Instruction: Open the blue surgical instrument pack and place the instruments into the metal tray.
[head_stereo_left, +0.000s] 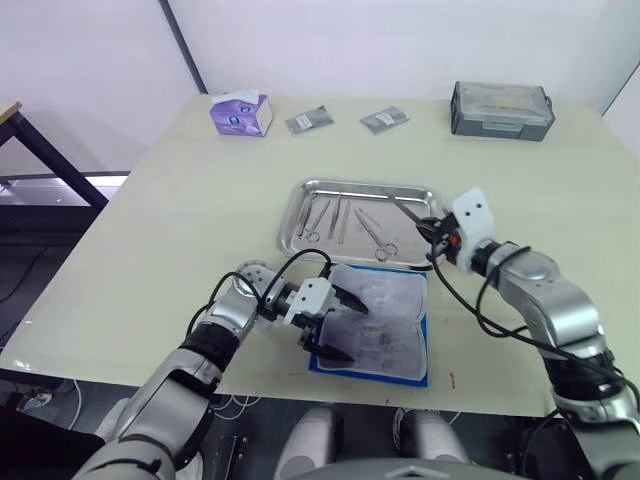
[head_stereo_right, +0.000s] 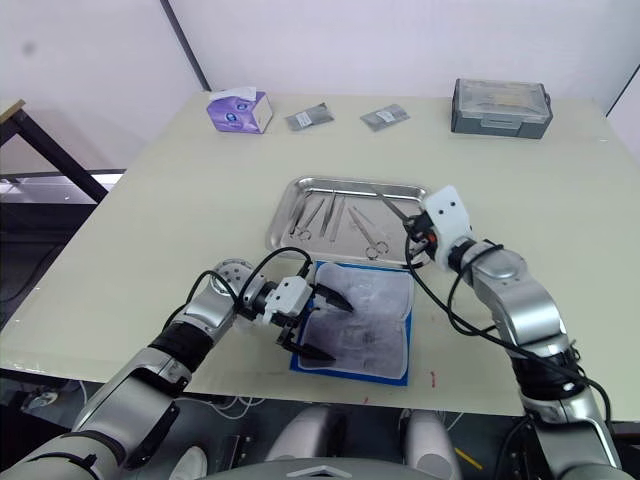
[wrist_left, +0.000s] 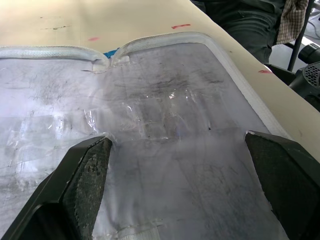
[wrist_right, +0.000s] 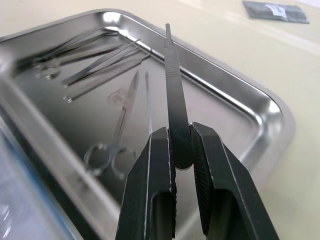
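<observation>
Your left gripper (head_stereo_left: 336, 326) sat wide open over the blue surgical instrument pack (head_stereo_left: 376, 322), one finger on each side of the pale lining. The pack lay unfolded near the front edge of the table (head_stereo_left: 180, 180), just in front of the metal tray (head_stereo_left: 300, 205). From the left wrist view its clear inner film looked empty, though wrinkles and glare made that hard to confirm. If you closed here, you risked pinching the film and dragging the whole pack against the tray's near rim.

In the tray, the instruments (head_stereo_left: 350, 225) already lay in its left and middle parts: ring-handled scissors and forceps, with straight tools beside them.

Your right gripper (wrist_right: 181, 150) was clamped on a thin straight instrument (wrist_right: 174, 75), held near one end, the long free part reaching out above the tray's right half. That grip was narrow and far from the tool's middle, so it could pivot or slip. Releasing high could have made it bounce over the rim, and lowering too far toward the middle could have knocked the scissors below.
</observation>
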